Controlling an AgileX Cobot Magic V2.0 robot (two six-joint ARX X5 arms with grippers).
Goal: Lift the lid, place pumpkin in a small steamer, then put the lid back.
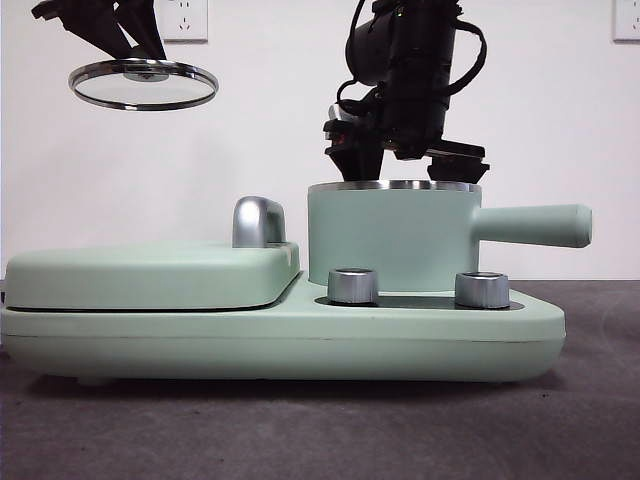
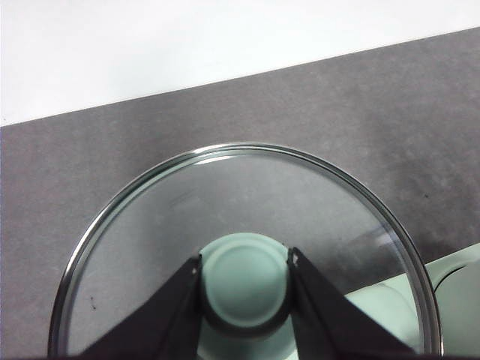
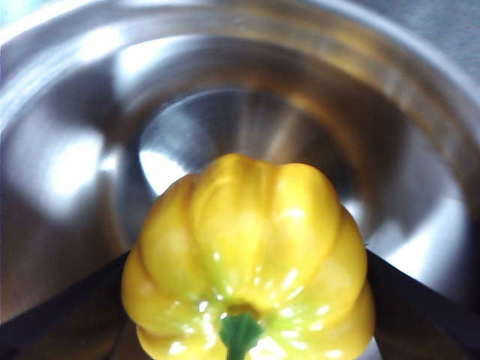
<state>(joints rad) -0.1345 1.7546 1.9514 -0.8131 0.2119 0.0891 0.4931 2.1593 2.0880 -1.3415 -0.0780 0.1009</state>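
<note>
The small steamer [image 1: 390,238] stands on the green cooker base [image 1: 280,335]; the right gripper [image 3: 244,300] pinches the pumpkin [image 3: 247,255] inside its steel bowl; the left gripper [image 2: 244,289] pinches the lid [image 2: 247,247] by its knob, high above the flat cover [image 1: 150,272].

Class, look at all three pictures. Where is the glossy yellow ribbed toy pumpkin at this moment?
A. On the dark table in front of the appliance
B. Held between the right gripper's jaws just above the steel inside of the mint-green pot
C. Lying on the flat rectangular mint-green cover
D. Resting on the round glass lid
B: the right wrist view shows the glossy yellow ribbed toy pumpkin clamped between the right gripper jaws, with the steel inside of the mint-green pot below it.
</note>
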